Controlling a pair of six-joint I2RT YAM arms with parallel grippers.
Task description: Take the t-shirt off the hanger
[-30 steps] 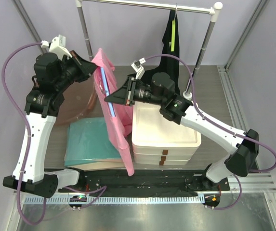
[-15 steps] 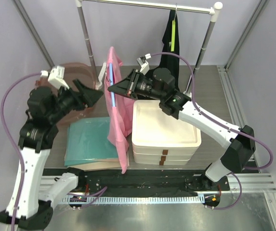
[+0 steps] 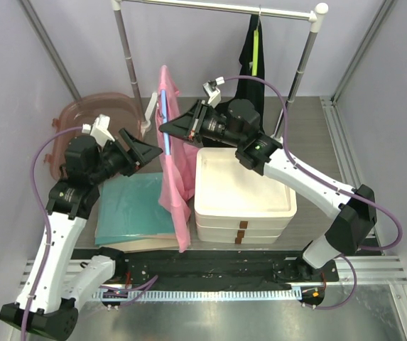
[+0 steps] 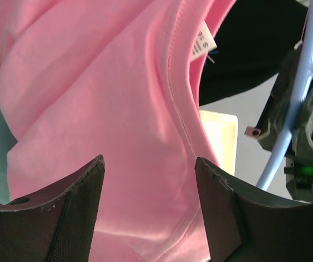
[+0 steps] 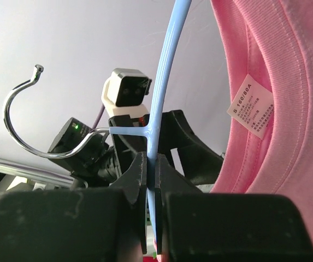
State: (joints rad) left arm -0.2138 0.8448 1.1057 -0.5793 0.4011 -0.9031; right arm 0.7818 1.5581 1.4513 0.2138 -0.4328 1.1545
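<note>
A: Left gripper (image 4: 148, 164) first: how does it stand?
B: Jaws wide apart, nothing between them, facing the pink cotton t-shirt (image 3: 178, 174). That hangs over mid-bench, between the folded teal cloth (image 3: 128, 209) and the stacked white boxes (image 3: 242, 195).
A: And the right gripper (image 5: 152, 161)?
B: Clamped tight on the light-blue plastic hanger (image 5: 169, 54) carrying the shirt. A black garment (image 3: 249, 57) hangs on the far metal rail (image 3: 217, 7).
</note>
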